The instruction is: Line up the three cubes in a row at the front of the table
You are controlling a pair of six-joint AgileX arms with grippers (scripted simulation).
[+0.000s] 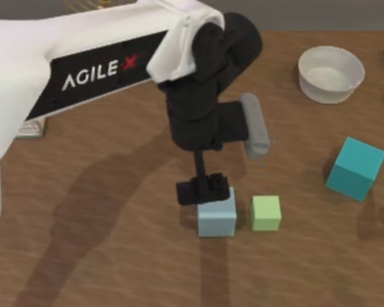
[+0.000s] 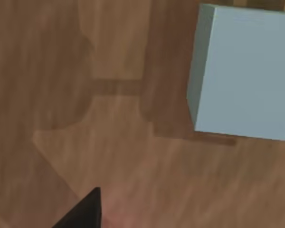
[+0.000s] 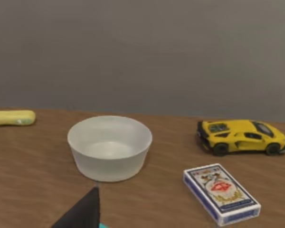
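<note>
The left tool [image 1: 203,190] hovers over the sky-blue cube [image 1: 217,215] mid-counter, beside the green cube [image 1: 266,213]; its opening is unclear. The cube looks rigid, light, best gripped on opposite flat sides.
</note>
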